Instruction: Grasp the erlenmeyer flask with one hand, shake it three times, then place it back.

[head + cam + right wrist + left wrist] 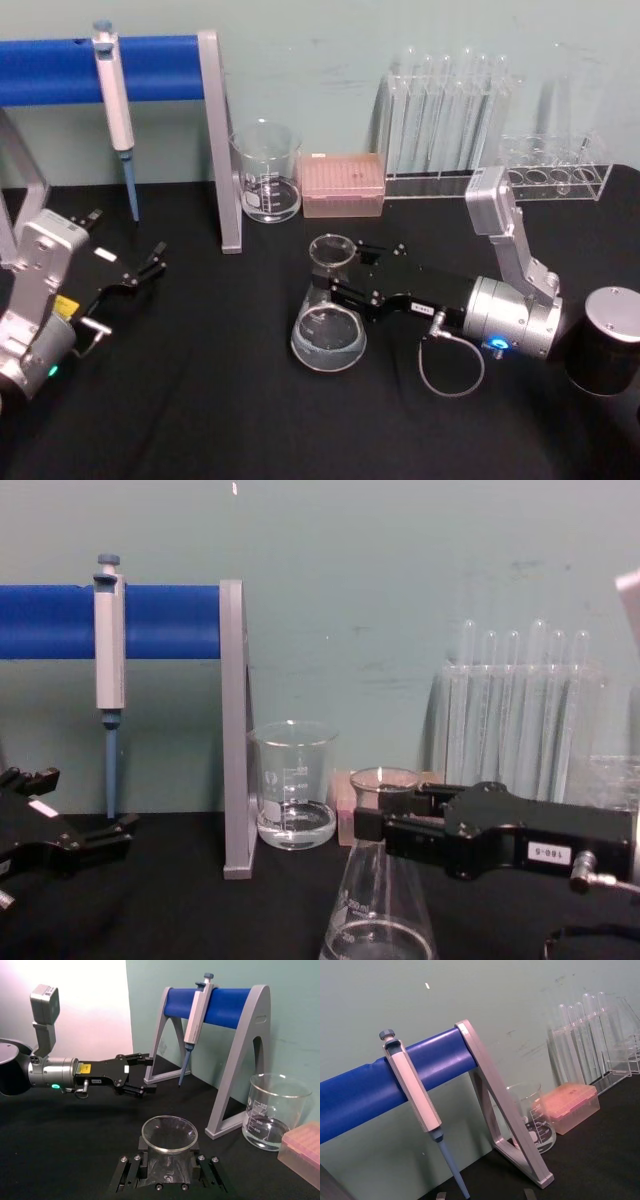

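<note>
The erlenmeyer flask (328, 338) is clear glass with a little clear liquid, and it is held upright over the middle of the black table. My right gripper (338, 272) reaches in from the right at neck height. Its two slim black fingers press the narrow neck from either side, just under the rim. The right wrist view looks down into the flask's mouth (169, 1134) between the fingers (134, 1170). In the chest view the flask (380, 920) widens below the gripper (375, 812), and the frame edge cuts off its base. My left gripper (142, 268) rests open at the left, well clear.
A graduated glass beaker (268, 172) and a pink tip box (343, 186) stand behind the flask. A pipette (116, 100) hangs on the blue-barred stand (222, 150) at back left. Test tube racks (450, 130) line the back right. A black cylinder (605, 340) sits at far right.
</note>
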You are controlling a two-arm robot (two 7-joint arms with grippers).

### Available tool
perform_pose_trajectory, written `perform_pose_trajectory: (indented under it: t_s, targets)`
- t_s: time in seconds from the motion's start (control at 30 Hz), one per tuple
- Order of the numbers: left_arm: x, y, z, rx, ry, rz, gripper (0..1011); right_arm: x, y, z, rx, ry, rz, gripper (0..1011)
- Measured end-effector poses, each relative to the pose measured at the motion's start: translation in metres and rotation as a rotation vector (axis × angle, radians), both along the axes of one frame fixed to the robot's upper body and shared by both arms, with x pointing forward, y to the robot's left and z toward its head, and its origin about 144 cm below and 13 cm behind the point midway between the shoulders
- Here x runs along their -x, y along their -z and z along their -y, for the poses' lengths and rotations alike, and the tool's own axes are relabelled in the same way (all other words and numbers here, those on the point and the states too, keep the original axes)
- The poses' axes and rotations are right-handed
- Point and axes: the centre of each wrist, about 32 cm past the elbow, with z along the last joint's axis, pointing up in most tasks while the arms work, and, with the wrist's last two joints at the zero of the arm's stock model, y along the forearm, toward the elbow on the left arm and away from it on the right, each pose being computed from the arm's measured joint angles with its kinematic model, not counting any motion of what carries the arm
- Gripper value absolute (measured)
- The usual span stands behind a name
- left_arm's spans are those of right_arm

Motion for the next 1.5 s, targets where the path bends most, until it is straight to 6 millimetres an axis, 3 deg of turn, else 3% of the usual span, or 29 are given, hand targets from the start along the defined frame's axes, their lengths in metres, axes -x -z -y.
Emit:
perform_pose_trajectory:
  t_s: [1.5]
  targets:
    - [0.0,0.0,0.0,0.0,0.0,0.0,1001,-0.0022,0.0075,0.0005,0.013,0.004,-0.024,448]
